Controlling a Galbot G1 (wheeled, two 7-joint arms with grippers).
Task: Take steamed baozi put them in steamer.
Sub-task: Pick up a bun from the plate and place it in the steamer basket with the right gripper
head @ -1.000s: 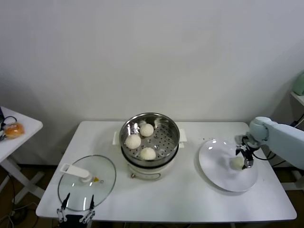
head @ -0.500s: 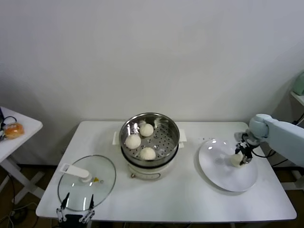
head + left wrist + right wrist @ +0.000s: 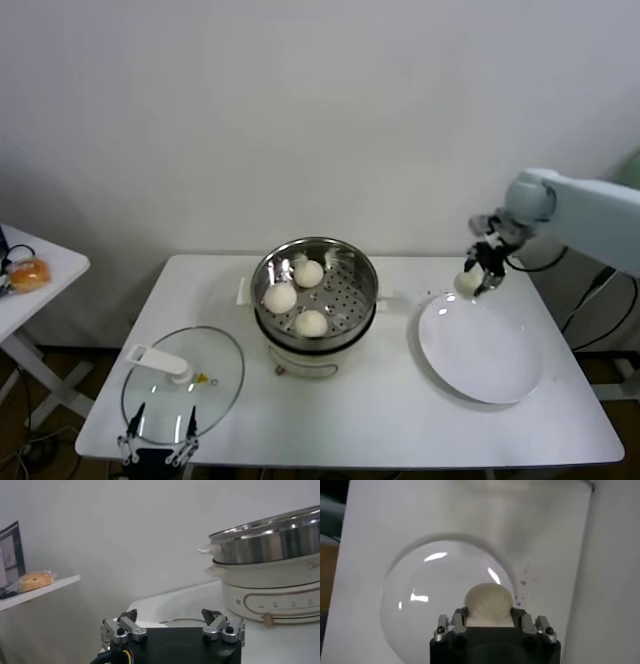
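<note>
Steamed baozi: three of four lie in the steamer (image 3: 345,262).
Fourth baozi (image 3: 468,283) clamped in right tool (image 3: 483,277), aloft over plate (image 3: 480,355); left tool (image 3: 158,443) parked, spread apart.

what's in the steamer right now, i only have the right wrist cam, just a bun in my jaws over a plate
Observer: Three steamed baozi already sit in the steamer, in its left half.
Operator: ok, where's my gripper relative to it
Observer: The right gripper holds the fourth baozi in the air over the white plate's far edge, to the steamer's right.
Operator: is the lid in the way
Observer: No. The glass lid lies flat on the table, on the steamer's left.
Operator: and the left arm
Observer: The left gripper is parked open at the near table edge by the lid.
</note>
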